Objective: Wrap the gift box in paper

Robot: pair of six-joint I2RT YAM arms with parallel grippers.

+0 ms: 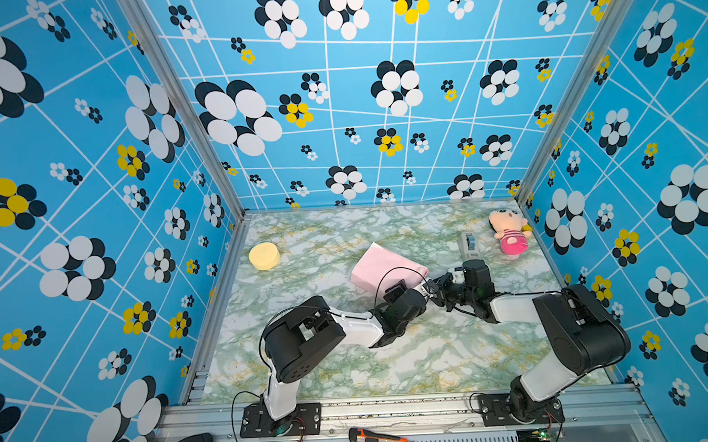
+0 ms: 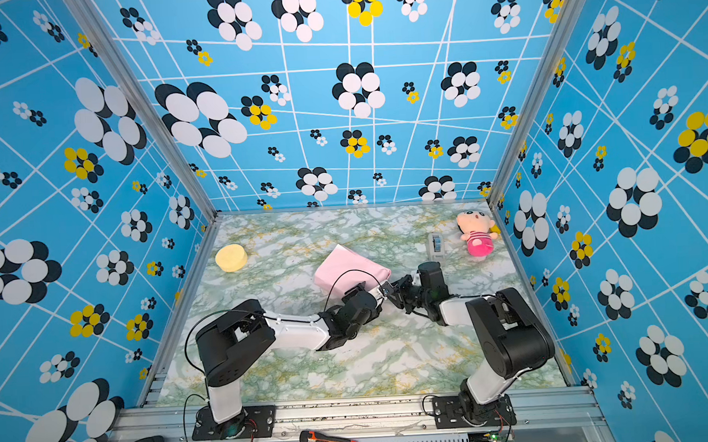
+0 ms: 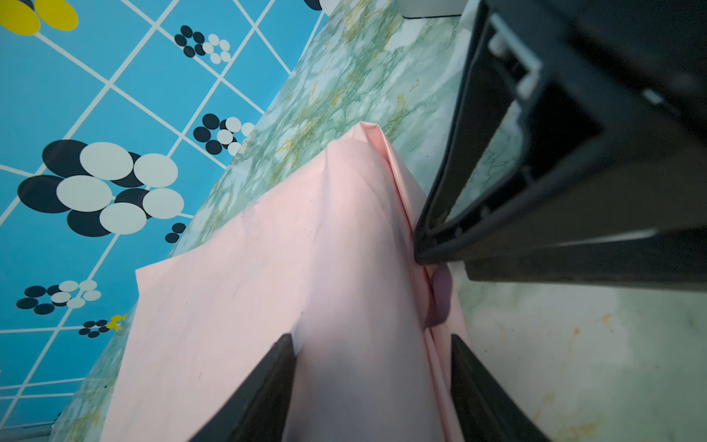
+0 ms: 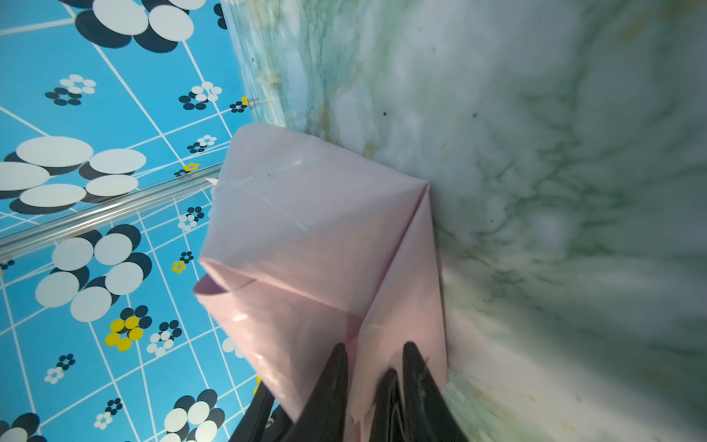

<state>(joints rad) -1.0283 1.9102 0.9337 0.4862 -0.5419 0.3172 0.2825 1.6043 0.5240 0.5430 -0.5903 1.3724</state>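
One paper (image 1: 381, 266), one doll (image 1: 509, 232) (plush), one dispenser (image 1: 468, 243)

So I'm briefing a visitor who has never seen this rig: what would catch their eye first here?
The loud blue walls with black, white and yellow flowers surround everything. Mid-table, the pale pink paper is folded into a parcel, with the left gripper and right gripper meeting at its near right corner. A pink plush doll lies in the far right corner.

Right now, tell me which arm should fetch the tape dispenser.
Right, probably. The tape dispenser stands just beyond the right gripper, on that arm's side; the left gripper would have to cross the right arm.
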